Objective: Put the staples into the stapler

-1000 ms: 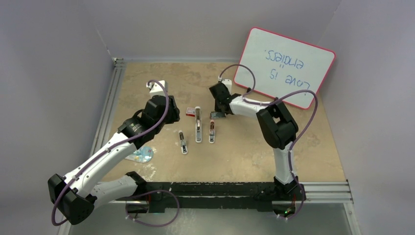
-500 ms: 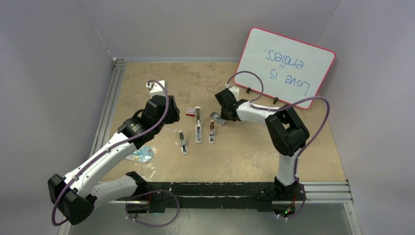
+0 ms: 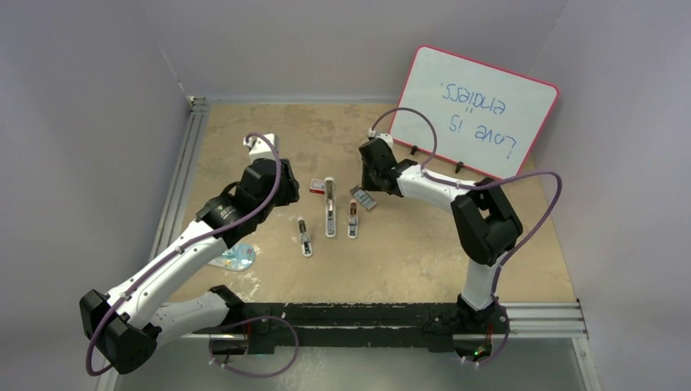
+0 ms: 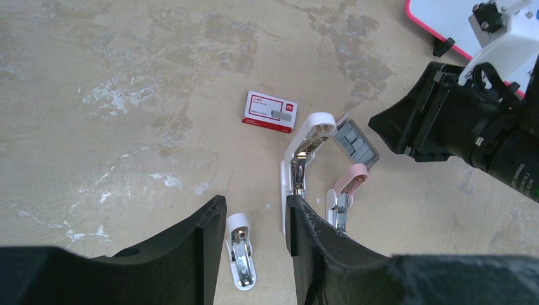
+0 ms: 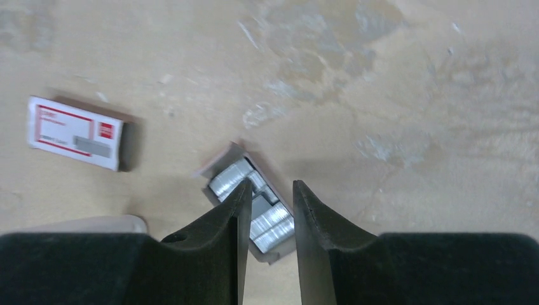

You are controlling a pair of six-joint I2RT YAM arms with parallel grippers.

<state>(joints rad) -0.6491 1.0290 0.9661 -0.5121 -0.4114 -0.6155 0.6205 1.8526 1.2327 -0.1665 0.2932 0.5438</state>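
Staples (image 5: 229,176): silvery strips in an open grey tray (image 5: 216,164) on the table (image 5: 381,95), directly beneath the right claw (image 5: 269,190). The tray's long axis runs diagonally across the finger gap. Right claw is narrow and holds nothing. Left claw (image 4: 254,213) is set wider and empty, poised by the white stapler (image 4: 311,127), with the tray off to its right. The right arm is judged the nearer.

Shiny silvery metal staples (image 5: 225,180), smooth printed card red box (image 4: 271,111), glossy plastic white stapler (image 4: 297,166), matt mottled table (image 4: 127,63)
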